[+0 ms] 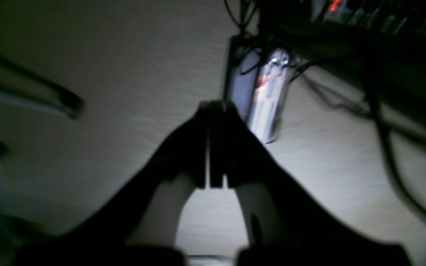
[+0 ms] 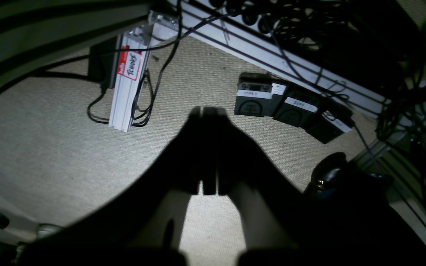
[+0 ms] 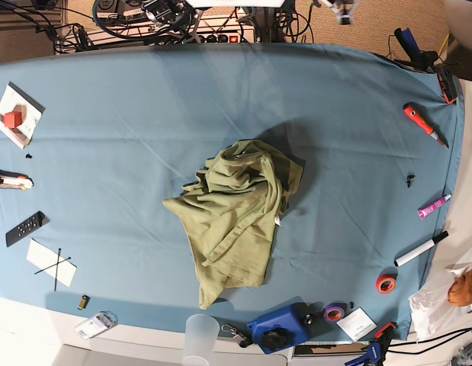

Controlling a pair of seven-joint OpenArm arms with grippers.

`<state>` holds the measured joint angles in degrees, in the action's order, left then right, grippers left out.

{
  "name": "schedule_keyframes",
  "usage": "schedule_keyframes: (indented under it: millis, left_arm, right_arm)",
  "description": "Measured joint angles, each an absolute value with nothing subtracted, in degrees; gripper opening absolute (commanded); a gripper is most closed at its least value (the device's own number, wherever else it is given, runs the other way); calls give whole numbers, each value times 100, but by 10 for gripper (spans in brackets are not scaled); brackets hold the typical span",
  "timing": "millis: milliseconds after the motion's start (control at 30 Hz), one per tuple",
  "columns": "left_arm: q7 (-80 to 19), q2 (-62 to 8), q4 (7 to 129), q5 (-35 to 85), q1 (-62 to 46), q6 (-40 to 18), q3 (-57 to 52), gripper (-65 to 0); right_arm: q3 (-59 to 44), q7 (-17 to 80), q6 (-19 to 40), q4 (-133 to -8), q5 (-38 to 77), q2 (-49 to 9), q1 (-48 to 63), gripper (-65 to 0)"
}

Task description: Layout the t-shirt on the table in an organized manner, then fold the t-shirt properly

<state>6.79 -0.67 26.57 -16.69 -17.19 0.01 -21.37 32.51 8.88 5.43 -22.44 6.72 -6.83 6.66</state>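
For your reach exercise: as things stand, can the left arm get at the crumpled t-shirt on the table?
Probably yes. The t-shirt lies uncovered mid-table, nothing on it. The shut left gripper points at carpet, off the table.

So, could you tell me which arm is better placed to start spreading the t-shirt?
Marginally the right. The left pincer and right pincer are shut, facing the floor; the t-shirt lies crumpled on the table, a loose corner reaching toward the right arm's side.

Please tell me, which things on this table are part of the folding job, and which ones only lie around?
Job:
crumpled olive-green fabric t-shirt
wide blue-cloth-covered table

Lying about:
orange-handled tool
black-capped white marker
red tape roll
black remote
clear plastic cup
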Motion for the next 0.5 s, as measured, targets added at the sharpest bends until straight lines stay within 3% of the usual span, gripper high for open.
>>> schedule_keyframes:
  millis: [133,333,500]
  left_arm:
    - [711,23,2851,-1612,-1898,777,-1321,-650]
    - [1031,27,3024,-1625,-1997,773,-1052,-650]
    - [1125,30,3037,-711,-1990,773,-1052,-650]
  right_arm:
    - [3253,899,545,-2246,674,-683,668,-650]
    - [3253,899,545,-2246,672,-683,668,-650]
    - [3253,899,543,-2246,672,-685,666,-650]
